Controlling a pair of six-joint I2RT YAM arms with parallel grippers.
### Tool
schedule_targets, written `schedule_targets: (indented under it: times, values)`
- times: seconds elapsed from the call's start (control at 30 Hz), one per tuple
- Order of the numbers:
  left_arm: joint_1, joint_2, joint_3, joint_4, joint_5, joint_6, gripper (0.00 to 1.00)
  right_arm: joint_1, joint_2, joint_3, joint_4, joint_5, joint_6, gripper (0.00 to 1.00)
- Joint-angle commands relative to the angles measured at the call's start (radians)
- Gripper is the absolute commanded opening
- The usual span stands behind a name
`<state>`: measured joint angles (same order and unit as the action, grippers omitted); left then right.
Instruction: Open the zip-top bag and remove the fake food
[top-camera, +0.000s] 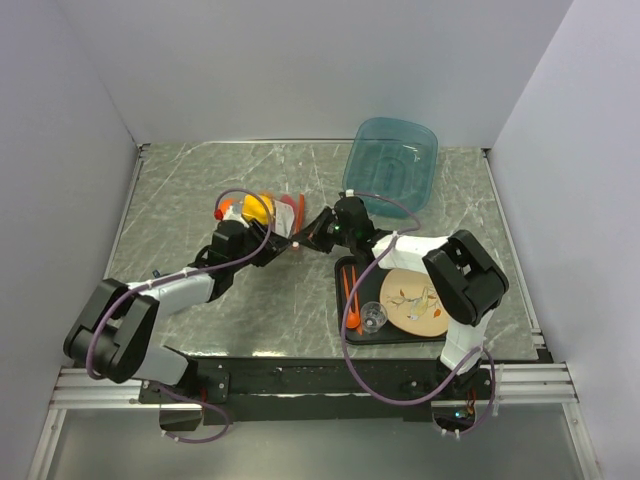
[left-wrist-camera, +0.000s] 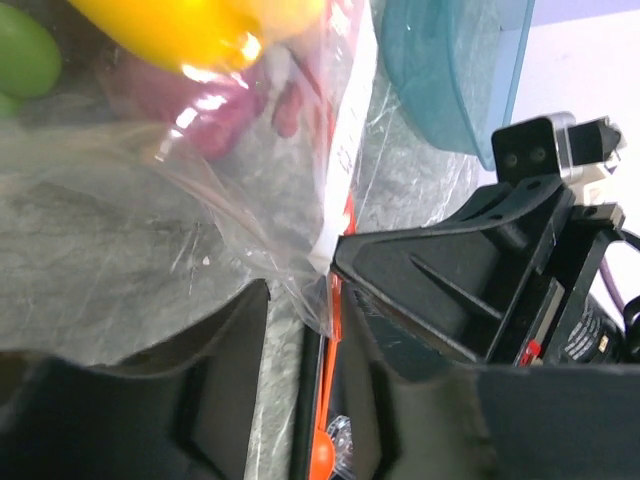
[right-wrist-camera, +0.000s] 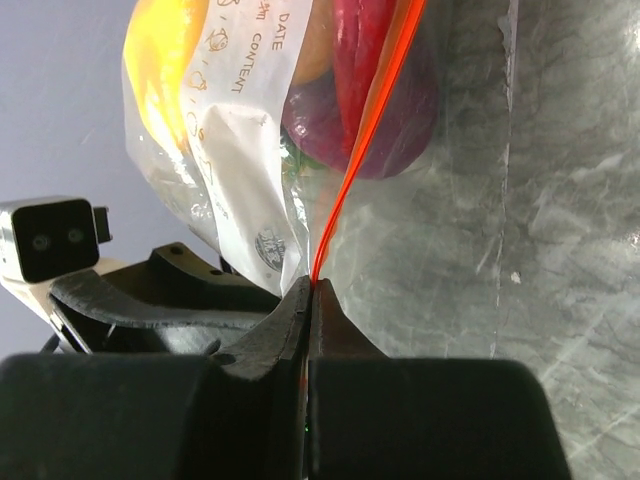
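- grey marbled table (top-camera: 190, 185) between white walls held your work; the zip-top bag (top-camera: 283, 212) lay left of centre, well apart from the blue tub (top-camera: 392, 160) at the far side.
- the fake food (top-camera: 257, 208) was all inside the bag: a yellow piece, a red one and a purple one showed through the film, so nothing was out yet.
- your right gripper (right-wrist-camera: 308, 292) was clamped tight on the near end of the orange zip strip (right-wrist-camera: 362, 150), with no gap between its fingers.
- the strip's long axis ran straight away from that claw, toward the far side of the table.
- your left gripper (left-wrist-camera: 300, 340) had its jaws standing apart, with a loose corner of the bag's film hanging between them; i judged that neither pad had pinched it yet.
- both claws met nose to nose at the bag's near edge, the left coming in from the left and the right from the right, so the coming pull looked to run across the strip.
- both arms were stretched low and forward, forearms angled inward toward each other.
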<state>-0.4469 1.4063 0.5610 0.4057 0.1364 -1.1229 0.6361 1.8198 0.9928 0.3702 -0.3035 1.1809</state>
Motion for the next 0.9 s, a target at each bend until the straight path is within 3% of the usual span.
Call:
schedule_targets:
  times: [0.0,0.13,0.2,0.23,0.37,0.87]
  values:
    - [-0.003,0.026,0.034,0.056,-0.001,0.003,0.32,0.002,-0.047,-0.005,-0.002,-0.032,-0.023,0.01]
    - [-0.003,0.045,0.034,0.070,0.003,0.003,0.11,0.002,-0.054,-0.025,0.010,-0.032,-0.017,0.03]
    - [-0.003,0.056,0.034,0.085,0.008,0.003,0.03,0.000,-0.059,-0.031,0.018,-0.037,-0.015,0.10]
    - [-0.003,0.060,0.036,0.088,0.014,0.005,0.01,0.002,-0.063,-0.037,0.024,-0.039,-0.010,0.22]
    - [-0.003,0.077,0.043,0.110,0.031,0.002,0.01,-0.001,-0.089,-0.062,0.032,-0.040,-0.010,0.45]
    - [-0.006,0.089,0.080,0.078,0.043,0.018,0.01,-0.019,-0.054,-0.148,0.180,-0.094,0.086,0.43]
